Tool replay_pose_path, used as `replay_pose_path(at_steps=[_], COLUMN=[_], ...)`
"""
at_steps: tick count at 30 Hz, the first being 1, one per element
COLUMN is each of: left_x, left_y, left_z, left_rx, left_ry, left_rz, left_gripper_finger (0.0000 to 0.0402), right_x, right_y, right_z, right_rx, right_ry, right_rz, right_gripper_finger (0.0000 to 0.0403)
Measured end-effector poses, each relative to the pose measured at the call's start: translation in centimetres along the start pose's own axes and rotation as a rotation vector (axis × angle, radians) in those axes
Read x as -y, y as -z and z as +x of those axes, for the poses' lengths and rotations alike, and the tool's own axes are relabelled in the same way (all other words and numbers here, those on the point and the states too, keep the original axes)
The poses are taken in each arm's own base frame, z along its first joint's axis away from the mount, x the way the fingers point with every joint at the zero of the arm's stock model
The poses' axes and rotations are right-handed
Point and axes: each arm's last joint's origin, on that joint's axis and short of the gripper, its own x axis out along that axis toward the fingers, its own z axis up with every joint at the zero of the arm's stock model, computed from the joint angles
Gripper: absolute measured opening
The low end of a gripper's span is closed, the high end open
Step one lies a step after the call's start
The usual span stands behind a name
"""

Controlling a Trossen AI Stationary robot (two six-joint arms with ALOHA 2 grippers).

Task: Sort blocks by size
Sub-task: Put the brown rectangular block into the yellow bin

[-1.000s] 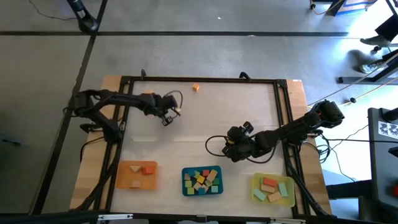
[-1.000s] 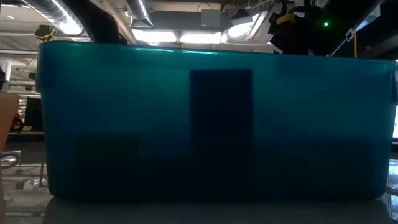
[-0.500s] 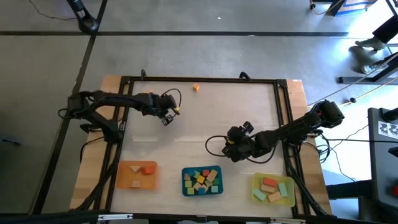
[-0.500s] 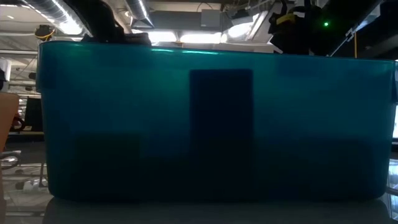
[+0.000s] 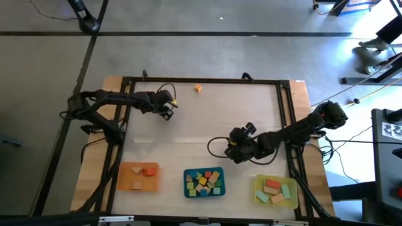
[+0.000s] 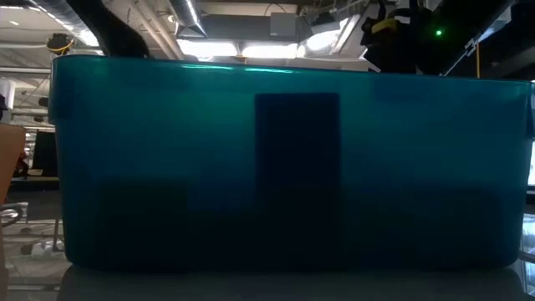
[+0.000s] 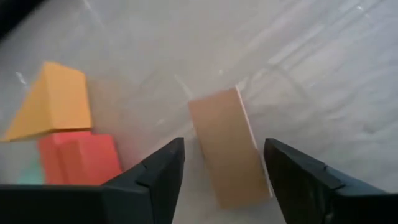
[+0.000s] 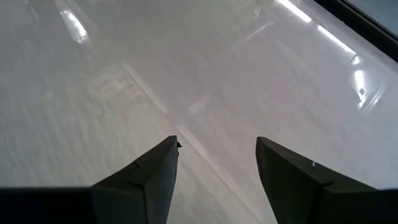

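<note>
Both tools open over the tabletop, blocks mostly in the trays

The left tool (image 7: pixel 224 171) stands open, gripping nothing; a tan block (image 7: pixel 229 146) lies between its fingers, with a yellow wedge (image 7: pixel 55 102) and a red block (image 7: pixel 79 158) off to one side. The right tool (image 8: pixel 216 165) is parted over bare tabletop (image 8: pixel 186 74), empty. One orange block (image 5: pixel 198 88) lies beyond the left tool; the orange tray (image 5: pixel 127 182), teal tray (image 5: pixel 186 172) and yellow tray (image 5: pixel 259 182) hold most of the rest.

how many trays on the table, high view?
3, in a row along one edge of the table: orange tray on the left arm's side, teal tray in the middle, yellow tray on the right arm's side. None looks hidden.
</note>
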Motion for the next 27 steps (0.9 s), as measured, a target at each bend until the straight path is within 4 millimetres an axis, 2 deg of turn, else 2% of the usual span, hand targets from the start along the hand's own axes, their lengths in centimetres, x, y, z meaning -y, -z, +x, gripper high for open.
replay_pose_path(at_steps=[7, 16, 18, 22, 27], left_x=[-0.2, 0.3, 0.6, 1.2, 2.1], left_y=[1.3, 1.5, 1.4, 1.6, 1.4], left_z=[1.0, 1.0, 0.8, -0.5, -4.2], left_rx=[0.011, 0.037, 0.045, 0.049, 0.19], left_ry=[0.027, 0.036, 0.037, 0.079, 0.169], left_rz=[-0.015, 0.06, 0.085, 0.136, 0.153], left_gripper_finger=[0.0191, 0.0113, 0.0108, 0.0111, 0.0114], right_x=[0.0, 0.0, 0.0, 0.0, -0.5], right_y=[-0.1, 0.0, -0.1, -0.1, -0.6], right_z=[0.0, 0.0, 0.0, 0.0, 0.0], right_rx=[0.016, 0.013, 0.008, 0.017, 0.058], right_ry=[0.01, 0.011, 0.001, 0.005, -0.033], right_rz=[-0.012, -0.015, -0.011, -0.037, -0.092], right_gripper_finger=[0.0214, 0.0214, 0.0214, 0.0214, 0.0214])
